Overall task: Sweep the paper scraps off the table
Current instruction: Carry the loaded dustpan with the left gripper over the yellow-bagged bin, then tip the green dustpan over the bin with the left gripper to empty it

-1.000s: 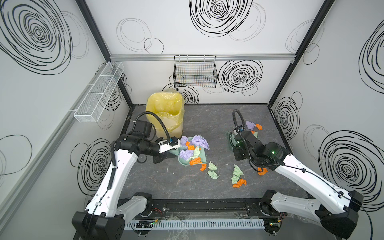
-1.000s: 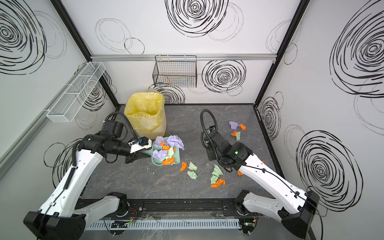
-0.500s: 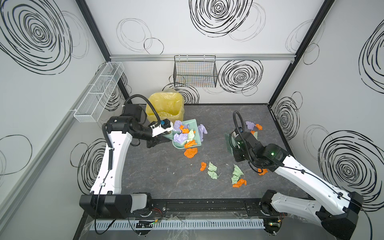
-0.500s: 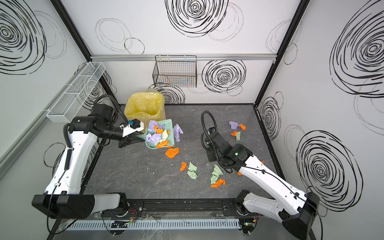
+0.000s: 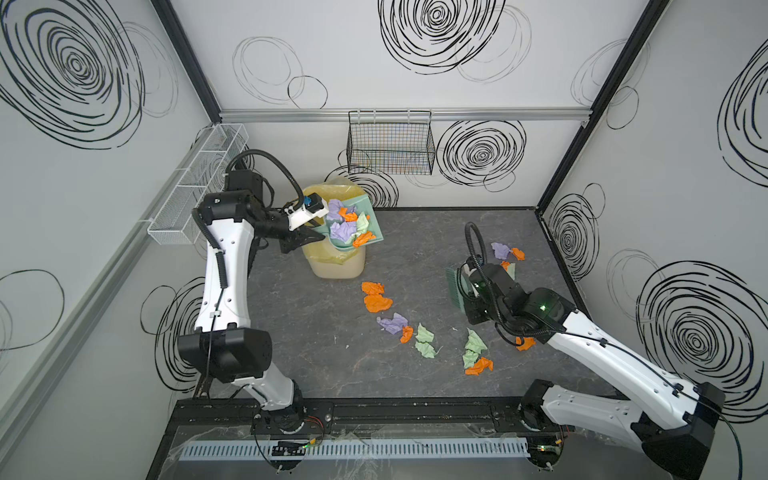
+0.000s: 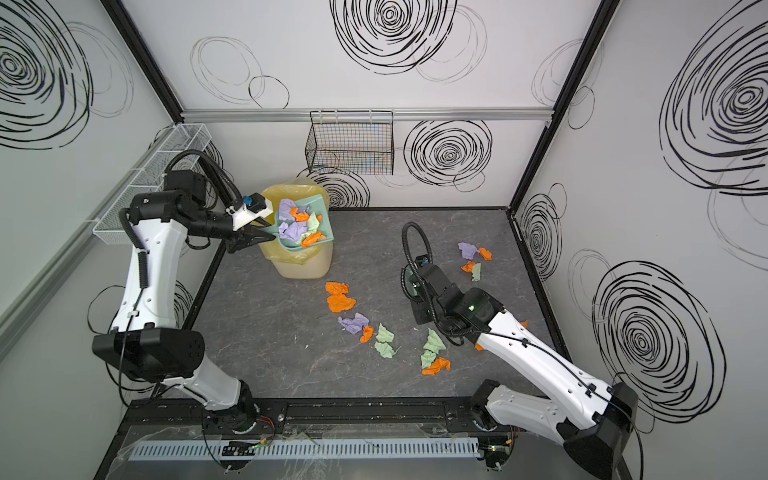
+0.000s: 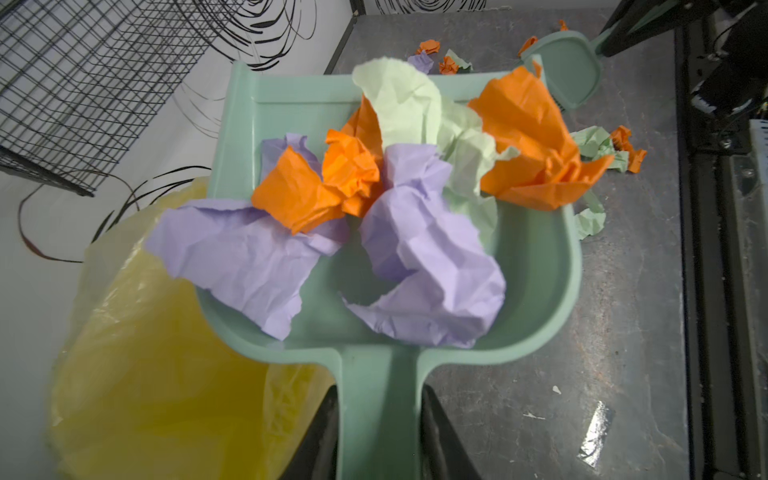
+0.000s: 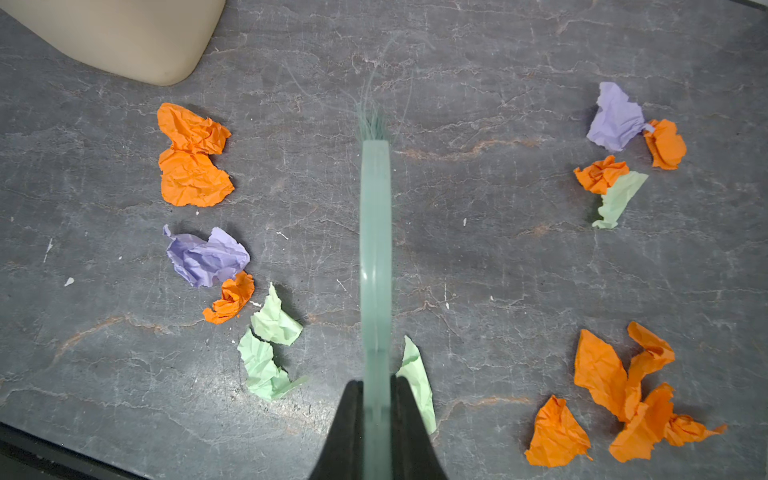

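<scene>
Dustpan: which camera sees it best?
Left wrist view: the dustpan fills the picture, with the scraps clear inside. In both top views it looks small, held over the bin. The right wrist view misses it.

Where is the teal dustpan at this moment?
In both top views the dustpan is at the back left, held over the mouth of the yellow-lined bin, its handle in the left gripper and paper scraps piled in it.

White swirl-patterned walls (image 5: pixel 353 62), wire basket (image 5: pixel 390 145)
</scene>
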`<state>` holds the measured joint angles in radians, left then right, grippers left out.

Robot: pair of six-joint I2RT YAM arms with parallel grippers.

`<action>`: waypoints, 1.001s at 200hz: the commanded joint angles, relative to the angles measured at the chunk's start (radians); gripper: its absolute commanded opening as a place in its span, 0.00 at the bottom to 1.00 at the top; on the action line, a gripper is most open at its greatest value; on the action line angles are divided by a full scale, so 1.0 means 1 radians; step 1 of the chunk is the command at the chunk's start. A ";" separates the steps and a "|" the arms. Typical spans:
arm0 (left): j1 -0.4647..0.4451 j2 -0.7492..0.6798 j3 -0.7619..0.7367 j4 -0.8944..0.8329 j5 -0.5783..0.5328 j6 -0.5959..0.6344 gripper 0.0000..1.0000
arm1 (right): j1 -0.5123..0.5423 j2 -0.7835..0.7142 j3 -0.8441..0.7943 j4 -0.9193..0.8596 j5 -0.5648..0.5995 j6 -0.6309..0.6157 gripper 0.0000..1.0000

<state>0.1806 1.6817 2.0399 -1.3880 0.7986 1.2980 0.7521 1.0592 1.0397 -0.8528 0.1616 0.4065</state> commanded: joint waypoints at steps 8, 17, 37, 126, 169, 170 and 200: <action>0.031 0.101 0.181 -0.016 -0.049 -0.018 0.00 | -0.004 -0.002 -0.015 0.030 0.003 -0.003 0.00; 0.040 0.140 0.237 -0.016 -0.071 -0.020 0.00 | -0.003 -0.004 -0.020 0.036 0.002 -0.006 0.00; 0.052 0.233 0.376 -0.016 -0.139 -0.020 0.00 | -0.003 -0.003 -0.028 0.048 -0.006 -0.008 0.00; -0.030 0.317 0.501 0.182 -0.581 0.126 0.00 | -0.003 -0.010 -0.052 0.074 -0.034 -0.010 0.00; -0.071 0.209 0.318 0.391 -0.754 0.235 0.00 | -0.003 -0.023 -0.058 0.072 -0.036 -0.009 0.00; -0.072 0.204 0.312 0.397 -0.756 0.237 0.00 | -0.003 -0.023 -0.058 0.073 -0.036 -0.010 0.00; -0.082 0.091 0.125 0.558 -0.816 0.329 0.00 | -0.003 -0.028 -0.045 0.063 -0.027 -0.018 0.00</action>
<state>0.1059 1.8771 2.2593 -1.0283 0.0818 1.5097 0.7521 1.0515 0.9901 -0.8021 0.1165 0.4019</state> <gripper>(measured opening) 0.290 0.109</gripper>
